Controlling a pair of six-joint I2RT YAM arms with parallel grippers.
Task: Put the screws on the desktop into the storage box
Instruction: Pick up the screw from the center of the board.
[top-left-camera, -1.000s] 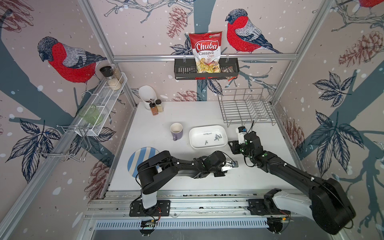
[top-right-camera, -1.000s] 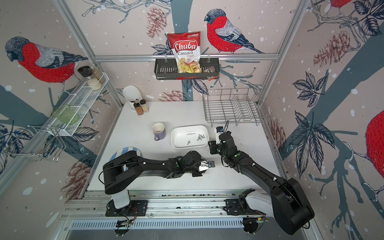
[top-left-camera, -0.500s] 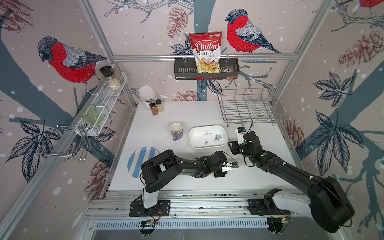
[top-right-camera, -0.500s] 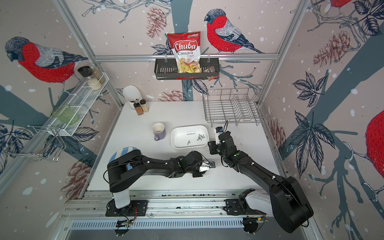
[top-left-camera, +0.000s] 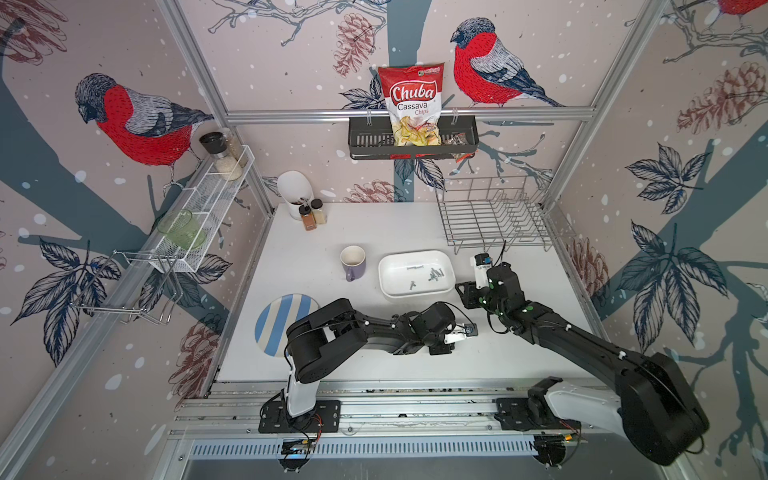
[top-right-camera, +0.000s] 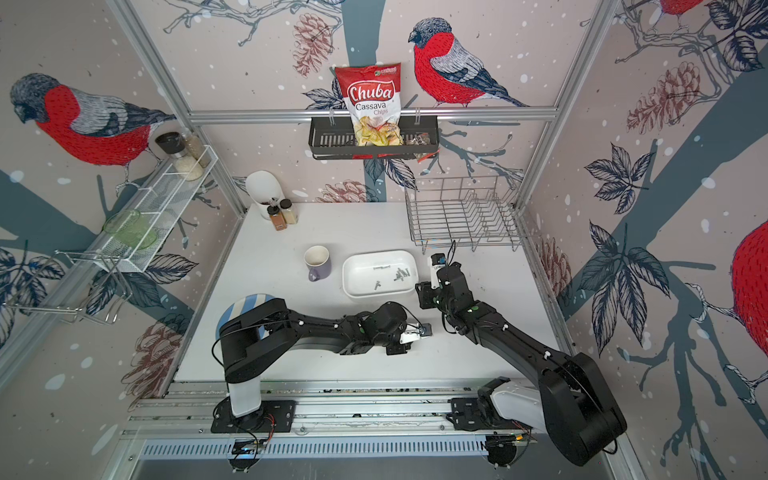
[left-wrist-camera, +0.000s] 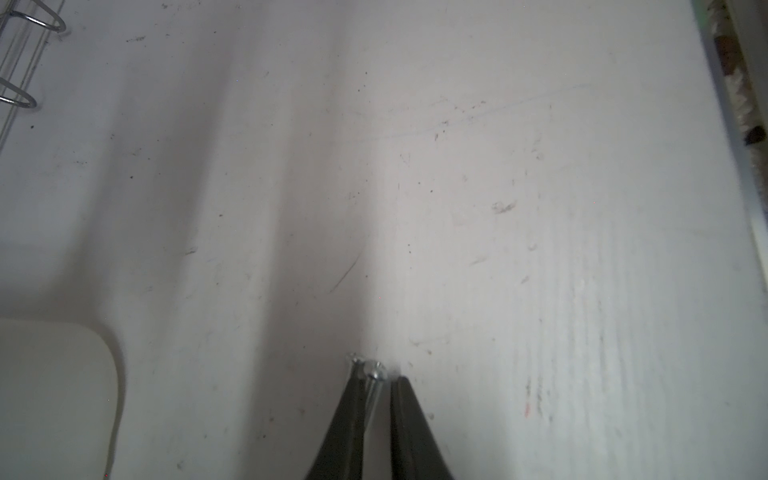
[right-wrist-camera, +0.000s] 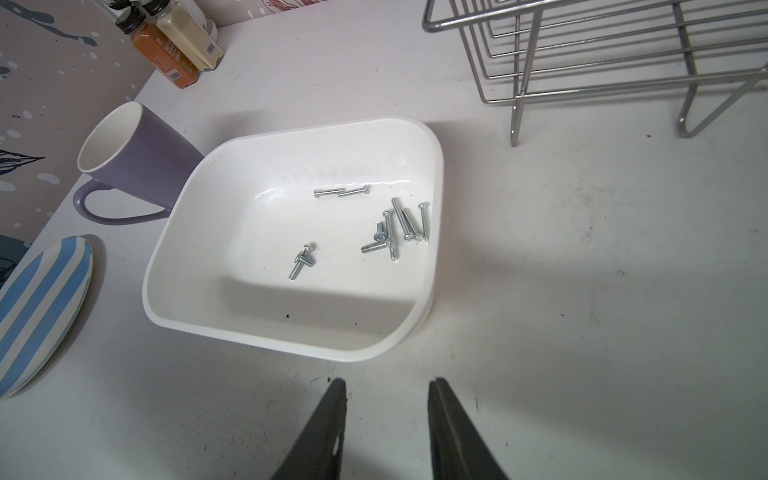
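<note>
In both top views the left hand (top-left-camera: 461, 334) lies low over the counter (top-left-camera: 498, 361) in the lower middle of the frame, below the storage box (top-left-camera: 386, 274). Its wrist view shows the fingers (left-wrist-camera: 345, 415) drawn nearly together on a small silver screw (left-wrist-camera: 371, 372) (possibly two, as the heads blur into each other). The screw is pinched at the very tips, I judge because so thin a thing lies flat on the white surface. The right hand (top-left-camera: 464, 291) hovers just right of the box, its fingers (right-wrist-camera: 324, 424) apart and empty, probably parked clear of the other arm. About ten screws (right-wrist-camera: 397, 228) lie inside the box, most bunched toward one end. The purple mug (top-left-camera: 353, 262) stands just left of it.
</note>
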